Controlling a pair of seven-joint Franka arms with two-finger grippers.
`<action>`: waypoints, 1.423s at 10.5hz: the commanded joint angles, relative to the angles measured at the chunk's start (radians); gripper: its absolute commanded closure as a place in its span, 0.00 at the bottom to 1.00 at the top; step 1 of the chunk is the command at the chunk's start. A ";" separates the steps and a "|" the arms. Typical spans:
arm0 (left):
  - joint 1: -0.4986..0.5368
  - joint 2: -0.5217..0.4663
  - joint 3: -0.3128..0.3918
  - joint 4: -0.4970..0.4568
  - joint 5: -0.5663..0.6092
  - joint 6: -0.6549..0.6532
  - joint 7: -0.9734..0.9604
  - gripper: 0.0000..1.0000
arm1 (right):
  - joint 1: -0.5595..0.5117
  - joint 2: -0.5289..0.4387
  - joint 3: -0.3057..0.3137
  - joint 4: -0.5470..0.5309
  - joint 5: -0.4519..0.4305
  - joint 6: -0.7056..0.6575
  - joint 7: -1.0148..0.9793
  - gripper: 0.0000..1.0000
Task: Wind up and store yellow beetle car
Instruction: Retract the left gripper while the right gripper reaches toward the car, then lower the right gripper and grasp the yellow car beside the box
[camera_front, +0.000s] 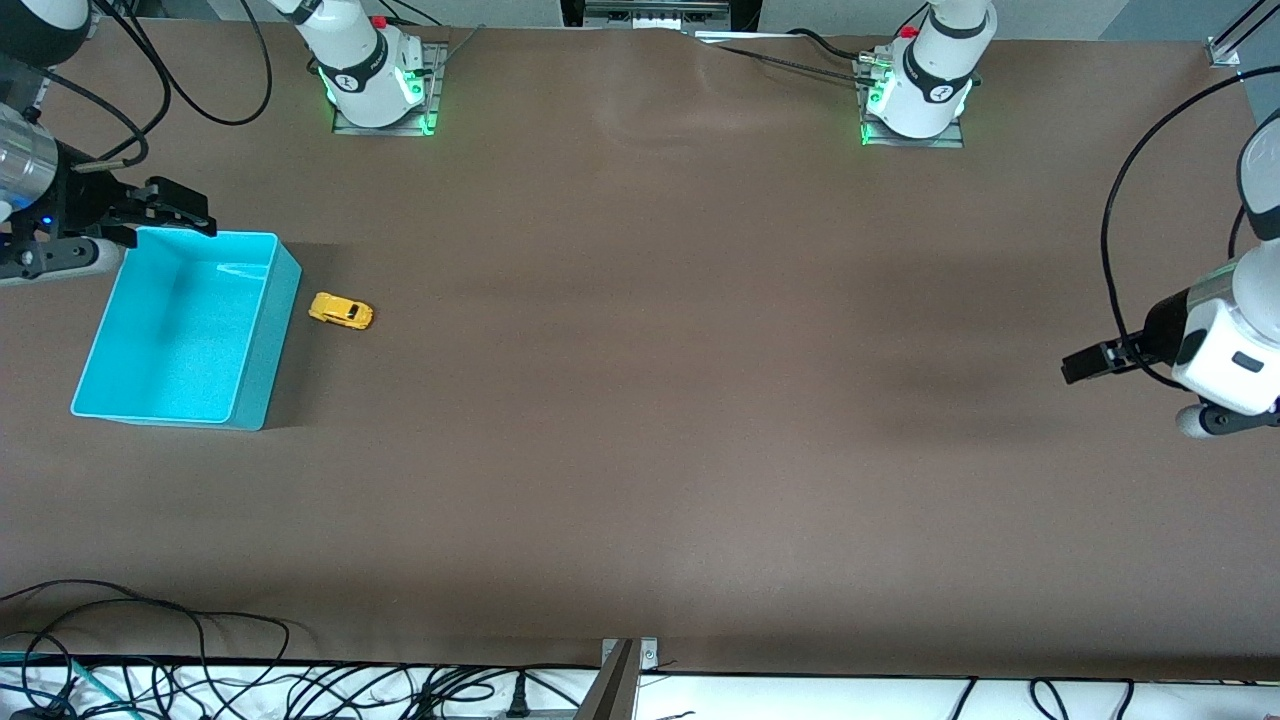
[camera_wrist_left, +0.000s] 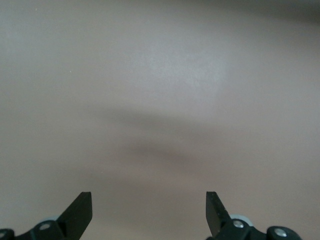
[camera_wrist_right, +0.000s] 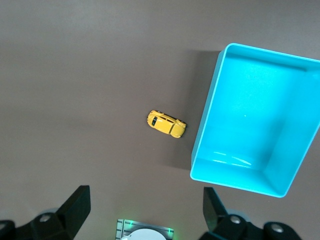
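Observation:
The yellow beetle car (camera_front: 340, 312) stands on the brown table beside the turquoise bin (camera_front: 268, 340), toward the left arm's end from it. The bin is empty. The right wrist view shows the car (camera_wrist_right: 166, 124) and the bin (camera_wrist_right: 207, 112) from high above, apart from each other. My right gripper (camera_front: 195, 212) is open and empty, up in the air over the bin's rim nearest the robots; its jaws (camera_wrist_right: 146, 200) stand wide apart. My left gripper (camera_front: 1075, 367) is open and empty (camera_wrist_left: 148, 205) over bare table at the left arm's end.
The right arm's base (camera_front: 375, 70) and the left arm's base (camera_front: 920, 85) stand along the table's edge by the robots. Cables (camera_front: 200, 680) and a metal bracket (camera_front: 625, 668) lie at the edge nearest the front camera.

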 joint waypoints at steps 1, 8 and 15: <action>0.009 -0.029 -0.003 -0.002 -0.028 -0.031 0.098 0.00 | 0.040 0.035 0.013 -0.018 0.014 0.025 0.006 0.00; -0.261 -0.059 0.331 -0.001 -0.167 -0.030 0.100 0.00 | 0.013 -0.072 0.104 -0.492 0.012 0.411 -0.374 0.00; -0.328 -0.080 0.434 -0.004 -0.205 -0.031 0.095 0.00 | -0.073 0.104 0.106 -0.614 0.014 0.772 -1.138 0.00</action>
